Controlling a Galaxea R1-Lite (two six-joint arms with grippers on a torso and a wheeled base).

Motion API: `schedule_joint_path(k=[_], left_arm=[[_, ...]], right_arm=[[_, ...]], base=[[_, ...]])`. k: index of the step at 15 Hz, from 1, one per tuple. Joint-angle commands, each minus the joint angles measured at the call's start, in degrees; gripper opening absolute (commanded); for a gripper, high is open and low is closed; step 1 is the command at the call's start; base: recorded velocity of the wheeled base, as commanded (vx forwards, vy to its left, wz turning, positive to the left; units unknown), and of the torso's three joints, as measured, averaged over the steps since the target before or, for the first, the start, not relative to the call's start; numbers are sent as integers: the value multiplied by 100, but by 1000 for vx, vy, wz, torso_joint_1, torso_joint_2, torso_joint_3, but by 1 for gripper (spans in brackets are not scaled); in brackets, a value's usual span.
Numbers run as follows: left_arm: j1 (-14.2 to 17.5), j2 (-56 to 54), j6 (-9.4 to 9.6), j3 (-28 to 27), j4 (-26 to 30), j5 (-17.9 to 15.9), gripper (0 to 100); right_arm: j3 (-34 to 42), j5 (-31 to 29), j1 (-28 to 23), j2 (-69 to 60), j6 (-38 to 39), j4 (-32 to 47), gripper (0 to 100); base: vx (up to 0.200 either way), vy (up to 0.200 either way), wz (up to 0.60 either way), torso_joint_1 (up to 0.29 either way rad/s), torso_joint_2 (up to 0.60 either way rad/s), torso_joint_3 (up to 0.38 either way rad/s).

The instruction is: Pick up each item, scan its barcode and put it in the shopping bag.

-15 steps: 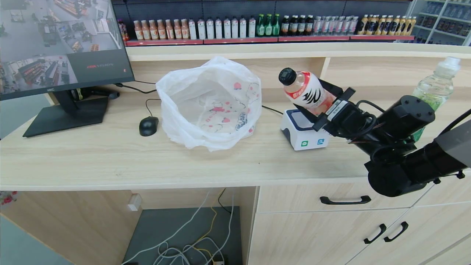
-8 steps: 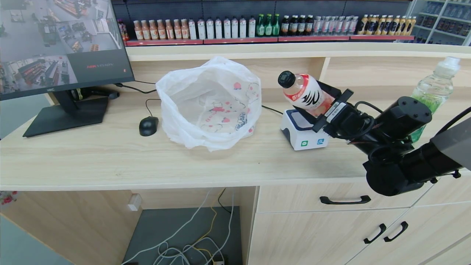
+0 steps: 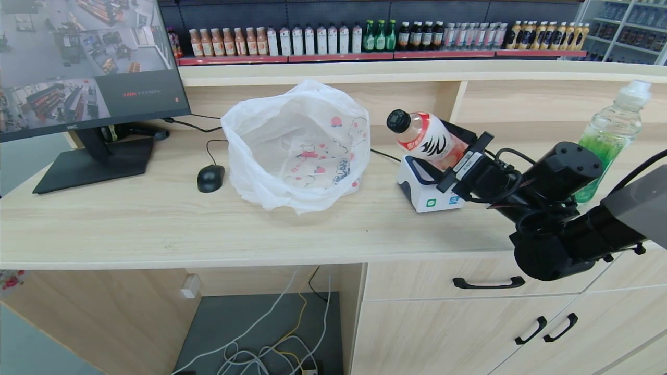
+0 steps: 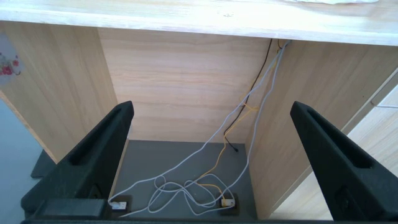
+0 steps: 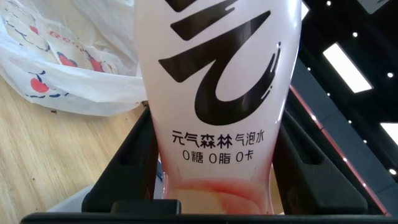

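The right gripper (image 3: 436,150) is clamped on the pink bottle (image 3: 423,136), held tilted just above the scanner (image 3: 430,194). To its left, a strip of bare table (image 3: 156,224) separates the scanner from the open-mouthed shopping bag (image 3: 297,151). The left gripper (image 4: 211,155), jaws wide apart, is in front of the table's front edge.

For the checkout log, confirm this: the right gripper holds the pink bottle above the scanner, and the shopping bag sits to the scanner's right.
Not quite. The head view shows the shopping bag left of the scanner. The right gripper does hold the pink bottle above the scanner.
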Motion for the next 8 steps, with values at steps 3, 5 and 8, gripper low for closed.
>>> schedule_joint_path(k=[3,5,8], left_arm=[[0,-2,2,0,0,0,100],[0,-2,2,0,0,0,100],[0,-2,2,0,0,0,100]], right_arm=[[12,-4,15,50,-15,8,0],[3,-4,33,50,-15,8,0],[-41,-39,33,50,-15,8,0]], base=[[0,0,0,0,0,0],[0,0,0,0,0,0],[0,0,0,0,0,0]])
